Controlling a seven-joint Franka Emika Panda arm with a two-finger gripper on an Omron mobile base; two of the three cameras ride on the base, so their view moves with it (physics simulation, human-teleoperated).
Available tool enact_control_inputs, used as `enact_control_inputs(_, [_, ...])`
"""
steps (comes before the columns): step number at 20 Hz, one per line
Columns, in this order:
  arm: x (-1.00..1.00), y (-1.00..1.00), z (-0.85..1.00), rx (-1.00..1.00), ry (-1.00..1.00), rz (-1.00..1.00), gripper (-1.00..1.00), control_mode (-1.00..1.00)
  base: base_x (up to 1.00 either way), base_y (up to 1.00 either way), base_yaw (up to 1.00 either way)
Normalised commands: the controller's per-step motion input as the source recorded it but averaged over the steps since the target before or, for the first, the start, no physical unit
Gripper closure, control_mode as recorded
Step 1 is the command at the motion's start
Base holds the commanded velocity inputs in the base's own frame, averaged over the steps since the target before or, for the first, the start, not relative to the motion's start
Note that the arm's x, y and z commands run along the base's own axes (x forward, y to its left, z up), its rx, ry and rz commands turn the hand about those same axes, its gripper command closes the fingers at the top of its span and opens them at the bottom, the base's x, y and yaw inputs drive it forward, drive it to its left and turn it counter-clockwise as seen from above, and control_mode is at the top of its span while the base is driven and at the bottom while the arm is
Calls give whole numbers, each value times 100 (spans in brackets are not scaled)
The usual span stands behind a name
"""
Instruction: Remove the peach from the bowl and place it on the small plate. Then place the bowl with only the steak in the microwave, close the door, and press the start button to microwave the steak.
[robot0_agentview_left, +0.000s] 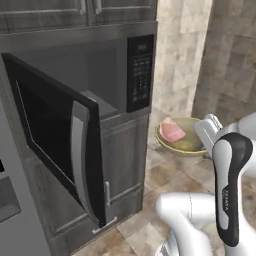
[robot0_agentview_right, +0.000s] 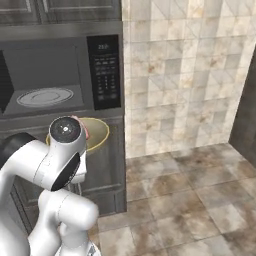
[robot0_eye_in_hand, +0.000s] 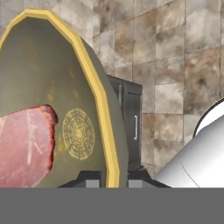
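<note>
My end effector (robot0_eye_in_hand: 111, 178) is pinched shut on the rim of the bowl (robot0_eye_in_hand: 65, 100), holding it in the air with the steak (robot0_eye_in_hand: 24, 146) lying inside. Left of the bowl stands the microwave (robot0_agentview_left: 100, 75), its door (robot0_agentview_left: 55, 135) swung wide open toward me, the glass turntable (robot0_agentview_right: 45, 96) inside bare.

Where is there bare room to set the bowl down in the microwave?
The glass turntable in the open microwave is bare. The door crowds the left side; the bowl with the steak is gripped at its rim.
</note>
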Motion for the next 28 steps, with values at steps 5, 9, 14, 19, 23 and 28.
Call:
enact_control_inputs(5, [0, 0, 0, 0, 0, 0, 100, 100, 9, -17, 37])
enact_control_inputs(9, [0, 0, 0, 0, 0, 0, 100, 100, 79, 0, 29])
enact_control_inputs(14, [0, 0, 0, 0, 0, 0, 100, 100, 66, 2, 31])
enact_control_inputs(19, [0, 0, 0, 0, 0, 0, 100, 100, 14, 0, 27])
enact_control_inputs(23, [0, 0, 0, 0, 0, 0, 100, 100, -7, -1, 21])
enact_control_inputs(28, [0, 0, 0, 0, 0, 0, 100, 100, 1, 0, 9])
